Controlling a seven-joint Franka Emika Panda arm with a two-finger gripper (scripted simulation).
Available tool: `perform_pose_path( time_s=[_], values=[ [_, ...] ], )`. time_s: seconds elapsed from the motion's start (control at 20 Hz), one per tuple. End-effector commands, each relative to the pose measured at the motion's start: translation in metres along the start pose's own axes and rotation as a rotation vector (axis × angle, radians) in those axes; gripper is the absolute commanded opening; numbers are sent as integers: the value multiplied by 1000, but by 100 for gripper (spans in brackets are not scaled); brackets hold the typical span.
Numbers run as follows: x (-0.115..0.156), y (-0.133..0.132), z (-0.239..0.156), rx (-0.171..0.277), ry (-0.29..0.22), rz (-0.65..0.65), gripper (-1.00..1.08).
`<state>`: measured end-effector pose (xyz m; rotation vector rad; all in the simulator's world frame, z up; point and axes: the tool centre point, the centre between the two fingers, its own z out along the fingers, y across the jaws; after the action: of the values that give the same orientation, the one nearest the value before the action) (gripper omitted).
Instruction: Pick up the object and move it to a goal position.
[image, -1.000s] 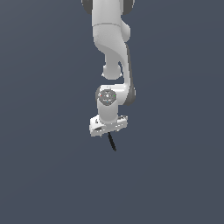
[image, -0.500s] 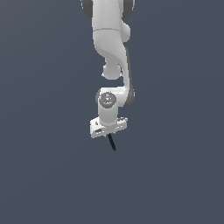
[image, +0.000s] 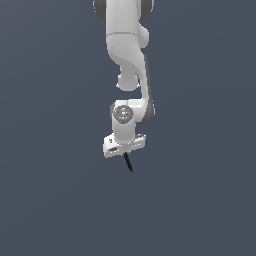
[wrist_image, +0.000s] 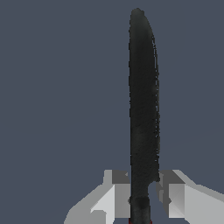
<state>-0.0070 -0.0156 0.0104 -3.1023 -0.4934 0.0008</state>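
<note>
The white Panda arm (image: 128, 65) descends from the upper edge of the exterior view and ends in a wrist with its gripper (image: 125, 154) pointing downward over a uniform dark grey-blue ground (image: 50, 200).

Object location: the knife is held in the gripper. In the exterior view its black blade projects from beneath the gripper body toward roughly 5 o'clock, its tip free of any surface contact that can be seen.

Finger state: in the wrist view the two grey fingers (wrist_image: 114, 192) flank the knife (wrist_image: 143, 100) near its base, closed against it. The blade, slightly curved, extends away from the fingers to a rounded end. A faint red trace is visible at the knife's base between the fingers.
</note>
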Motion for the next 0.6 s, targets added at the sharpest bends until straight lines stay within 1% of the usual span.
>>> perform_pose_path(
  time_s=[0.0,0.25,0.55],
  values=[
    [2,-1,-4,0,1,0,-100],
    [10,-4,-23,0,1,0,-100],
    [28,-12,-63,0,1,0,-100]
  ],
)
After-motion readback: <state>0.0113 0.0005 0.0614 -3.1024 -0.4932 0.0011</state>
